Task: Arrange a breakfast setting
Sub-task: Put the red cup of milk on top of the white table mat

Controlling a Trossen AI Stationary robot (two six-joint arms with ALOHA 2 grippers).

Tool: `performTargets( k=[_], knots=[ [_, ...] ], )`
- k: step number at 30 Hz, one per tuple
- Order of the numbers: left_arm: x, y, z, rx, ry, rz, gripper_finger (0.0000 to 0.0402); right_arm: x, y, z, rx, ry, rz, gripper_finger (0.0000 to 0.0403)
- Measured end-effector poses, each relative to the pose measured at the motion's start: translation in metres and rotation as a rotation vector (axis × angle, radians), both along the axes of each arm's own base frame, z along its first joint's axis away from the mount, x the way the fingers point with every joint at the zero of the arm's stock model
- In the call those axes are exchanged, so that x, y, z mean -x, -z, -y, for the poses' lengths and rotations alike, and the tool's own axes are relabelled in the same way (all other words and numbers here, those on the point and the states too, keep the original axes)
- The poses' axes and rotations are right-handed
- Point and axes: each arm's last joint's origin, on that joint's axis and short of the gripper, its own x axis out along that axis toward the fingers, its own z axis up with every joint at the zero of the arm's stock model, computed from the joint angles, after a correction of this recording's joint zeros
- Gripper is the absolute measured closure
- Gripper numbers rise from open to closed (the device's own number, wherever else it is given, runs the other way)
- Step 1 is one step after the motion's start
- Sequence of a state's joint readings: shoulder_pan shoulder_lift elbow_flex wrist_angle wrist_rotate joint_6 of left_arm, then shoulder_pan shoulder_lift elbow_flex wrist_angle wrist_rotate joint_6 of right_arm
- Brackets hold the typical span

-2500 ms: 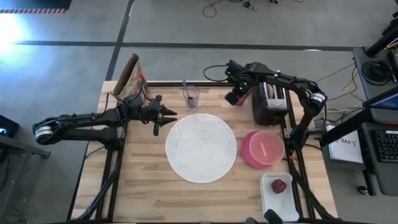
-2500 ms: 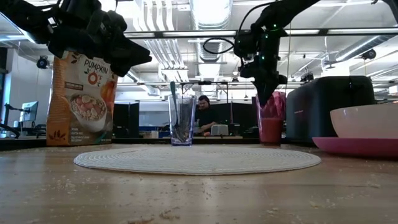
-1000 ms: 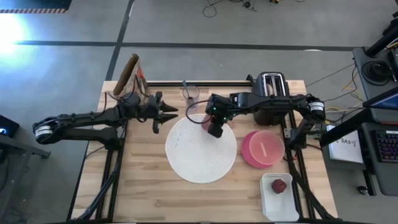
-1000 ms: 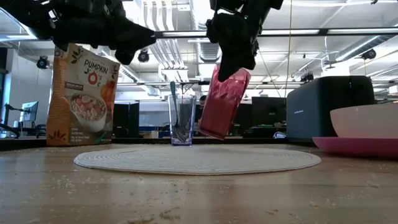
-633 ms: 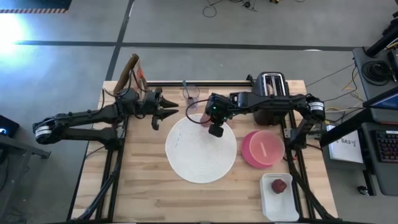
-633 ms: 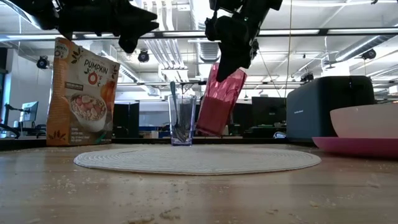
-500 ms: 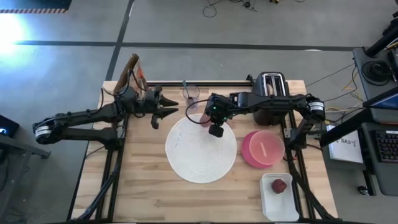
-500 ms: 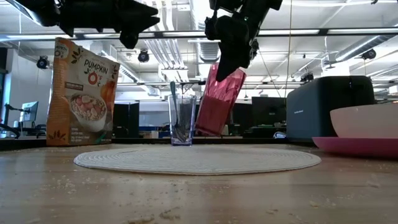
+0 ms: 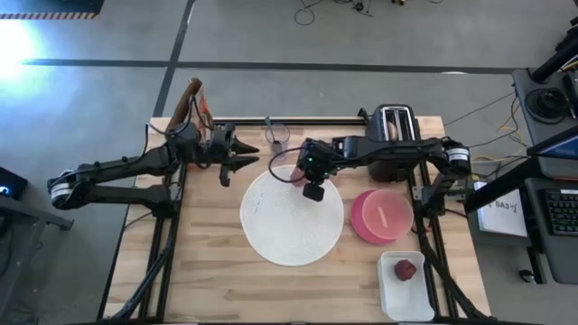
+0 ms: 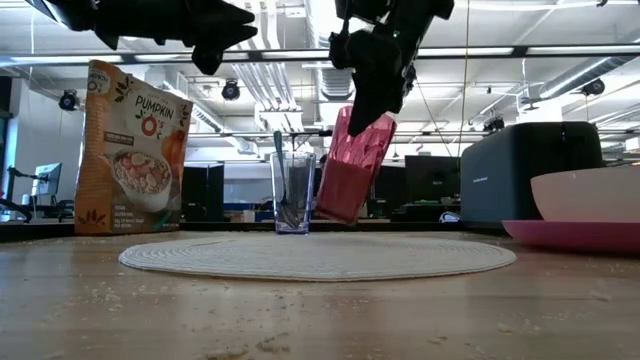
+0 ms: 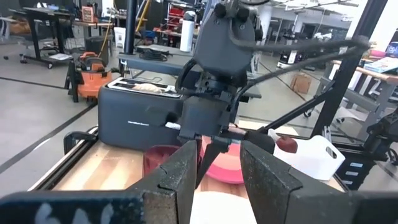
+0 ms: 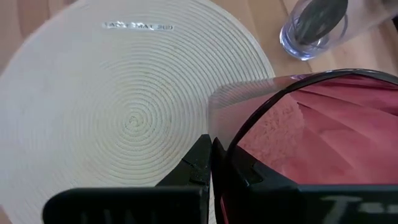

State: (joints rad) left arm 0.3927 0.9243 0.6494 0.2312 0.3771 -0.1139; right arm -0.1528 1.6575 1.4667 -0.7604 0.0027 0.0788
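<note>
My right gripper (image 10: 368, 98) is shut on a pink translucent cup (image 10: 352, 170), which hangs tilted over the far edge of the round white placemat (image 9: 292, 215). My left gripper (image 9: 237, 162) stands open and level, high above the table's far left, with nothing between its fingers (image 11: 186, 180). A clear glass (image 9: 277, 140) holding the teal-handled spoon stands just beyond the placemat. To the placemat's right, the peach bowl (image 10: 590, 195) sits on the magenta plate (image 9: 358, 226). A small red fruit (image 9: 406, 269) lies in a white tray. My right gripper holds the cup by its rim (image 12: 219, 127), with the wall pinched between one finger inside the cup and one outside. The fingers come from above, slanting down. The cup hangs below them, tilted and lifted clear of the placemat.
A black toaster (image 9: 393, 144) stands at the far right, behind the plate. A cereal bag (image 10: 130, 150) stands upright at the far left corner, under my left arm. Bare wood lies along the near edge and left of the placemat.
My left gripper has gone up and stays level and open. My right gripper has moved from near the toaster to over the placemat and turned, so the pink cup hanging from it has tilted and stays clear of the placemat.
</note>
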Motion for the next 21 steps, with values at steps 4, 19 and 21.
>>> performTargets(
  k=[4, 19, 21],
  knots=[
    [0.001, 0.003, 0.0, 0.004, 0.0, -0.011, 0.0294, -0.008, 0.014, 0.001, -0.006, -0.004, -0.026, 0.0394],
    [0.003, 0.003, 0.001, -0.014, 0.001, -0.012, 0.0294, -0.015, 0.011, 0.001, -0.003, -0.004, -0.021, 0.0394],
    [0.003, 0.003, 0.001, -0.016, 0.001, -0.012, 0.0294, -0.017, 0.007, 0.001, -0.007, -0.009, -0.009, 0.0394]
  ],
)
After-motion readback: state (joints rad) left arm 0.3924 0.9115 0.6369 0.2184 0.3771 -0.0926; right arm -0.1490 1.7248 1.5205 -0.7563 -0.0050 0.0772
